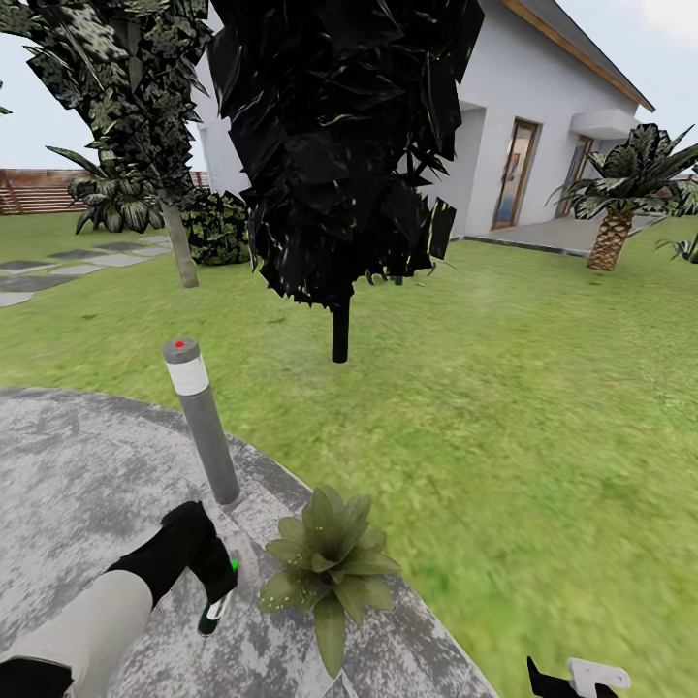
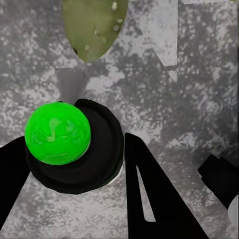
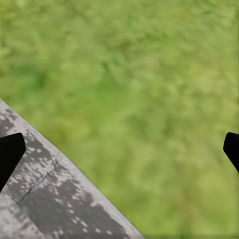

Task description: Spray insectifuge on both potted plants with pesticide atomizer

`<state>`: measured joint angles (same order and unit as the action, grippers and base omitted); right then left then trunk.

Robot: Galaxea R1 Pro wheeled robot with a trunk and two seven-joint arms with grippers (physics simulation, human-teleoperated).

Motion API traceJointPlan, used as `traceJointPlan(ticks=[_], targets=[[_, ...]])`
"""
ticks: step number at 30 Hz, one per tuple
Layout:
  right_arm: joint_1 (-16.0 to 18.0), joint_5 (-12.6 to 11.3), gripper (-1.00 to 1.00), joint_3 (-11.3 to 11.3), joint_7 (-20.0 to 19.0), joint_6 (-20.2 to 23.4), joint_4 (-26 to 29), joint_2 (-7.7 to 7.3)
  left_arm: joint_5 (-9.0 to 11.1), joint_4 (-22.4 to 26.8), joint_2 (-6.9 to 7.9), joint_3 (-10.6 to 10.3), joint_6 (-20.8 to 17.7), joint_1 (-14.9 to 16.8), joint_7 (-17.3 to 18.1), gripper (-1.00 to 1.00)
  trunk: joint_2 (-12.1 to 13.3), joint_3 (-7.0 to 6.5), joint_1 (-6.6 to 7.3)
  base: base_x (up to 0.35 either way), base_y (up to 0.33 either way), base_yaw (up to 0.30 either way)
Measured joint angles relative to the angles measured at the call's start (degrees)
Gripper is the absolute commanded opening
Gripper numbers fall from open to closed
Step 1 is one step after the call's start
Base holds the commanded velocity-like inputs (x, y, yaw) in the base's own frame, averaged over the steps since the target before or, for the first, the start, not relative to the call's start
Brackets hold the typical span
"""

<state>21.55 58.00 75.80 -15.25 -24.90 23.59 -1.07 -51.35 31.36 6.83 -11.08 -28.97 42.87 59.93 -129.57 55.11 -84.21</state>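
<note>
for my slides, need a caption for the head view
Left gripper holds the atomizer beside a potted plant at the patio edge, near a bollard lamp.

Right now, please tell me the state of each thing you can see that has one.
left gripper: shut on the pesticide atomizer, pointing down over the patio
right gripper: open, holding nothing
potted plant: upright on the patio edge, beside the atomizer
bollard lamp: standing upright
house door: closed
</note>
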Motion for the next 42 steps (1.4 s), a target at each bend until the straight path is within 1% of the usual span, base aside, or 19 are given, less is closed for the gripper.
traceJointPlan(ticks=[2,4,7,8,9,14,16,18,19,21,23,26,29,33,39,42], targets=[[0.0,0.0,1.0,0.0,0.0,0.0,0.0,0.0,-0.1,0.0,0.3,0.0,0.0,0.4,0.9,-1.0,0.0,0.0,0.0,0.0,0.0,0.0],[0.0,0.0,1.0,0.0,0.0,0.0,0.0,0.0,-0.1,-0.1,0.67,0.0,0.1,0.1,1.1,-1.0,0.0,0.0,0.0,0.0,0.0,0.0],[0.0,0.0,1.0,0.0,0.0,0.0,0.0,0.0,-0.2,-0.6,2.14,-0.2,0.3,-0.1,1.0,-1.0,0.0,0.0,0.0,0.0,0.0,0.0],[0.0,0.0,1.0,0.0,0.0,0.0,0.0,0.0,-0.2,-0.7,2.52,-0.3,0.3,-0.2,0.9,-1.0,0.0,0.0,0.0,0.0,0.0,0.0],[0.0,0.0,1.0,0.0,0.0,0.0,0.0,0.0,-0.3,-0.7,2.6,-0.3,0.3,-0.2,0.9,-1.0,0.0,0.0,0.0,0.0,0.0,0.0],[0.0,0.1,1.0,0.0,0.0,0.0,0.0,0.0,-0.6,0.1,2.11,0.0,-0.4,0.6,1.1,-1.0,0.0,0.0,0.0,0.0,0.0,0.0],[0.0,0.0,1.0,0.0,0.0,0.0,0.0,0.0,-0.6,1.0,1.87,0.0,-2.1,1.4,1.2,-1.0,0.0,0.0,0.0,0.0,0.0,0.0],[0.0,0.0,1.0,0.0,0.0,0.0,0.0,0.0,-0.6,1.7,2.02,-0.1,-4.4,2.6,1.3,-1.0,0.0,0.0,0.0,0.0,0.0,0.0],[0.0,0.0,1.0,0.0,0.0,0.0,0.0,0.0,-0.6,1.8,2.14,-0.2,-4.7,2.5,1.4,-1.0,0.0,0.0,0.0,0.0,0.0,0.0],[0.0,0.1,1.0,0.0,0.0,0.0,0.0,0.0,-0.8,1.4,2.53,-0.3,-4.6,2.3,1.3,-1.0,0.0,0.0,0.0,0.0,0.0,0.0],[0.0,0.1,1.0,0.0,0.0,0.0,0.0,0.0,-1.4,0.4,2.86,-0.4,-4.4,1.7,1.1,-1.0,0.0,0.01,0.0,0.0,0.0,0.0],[0.0,0.1,1.0,0.0,0.0,0.0,-0.1,0.0,-2.7,-1.7,2.75,-0.4,-4.3,0.5,0.8,-1.0,0.0,0.0,0.0,0.0,0.0,0.0],[0.0,0.1,1.0,0.0,0.0,0.0,-0.1,0.0,-3.2,-2.3,2.68,-0.3,-4.2,0.2,0.7,-1.0,0.0,0.0,0.01,0.079,0.062,0.0],[0.0,0.0,1.0,0.0,0.0,0.0,-0.1,-0.01,-3.2,-2.5,2.43,-0.2,-4.2,0.1,0.7,-1.0,0.0,0.0,0.02,0.172,0.14,0.0],[0.0,0.1,1.0,0.0,0.0,0.0,0.0,0.0,-2.8,-2.6,2.34,-0.1,-4.2,0.0,0.3,-1.0,0.0,0.0,0.0,0.023,0.02,0.0],[0.0,0.1,1.0,0.0,0.0,0.0,0.0,0.0,-2.5,-4.9,2.03,-0.1,-4.1,-0.2,-0.6,-1.0,0.0,0.01,0.0,0.0,0.0,0.0]])
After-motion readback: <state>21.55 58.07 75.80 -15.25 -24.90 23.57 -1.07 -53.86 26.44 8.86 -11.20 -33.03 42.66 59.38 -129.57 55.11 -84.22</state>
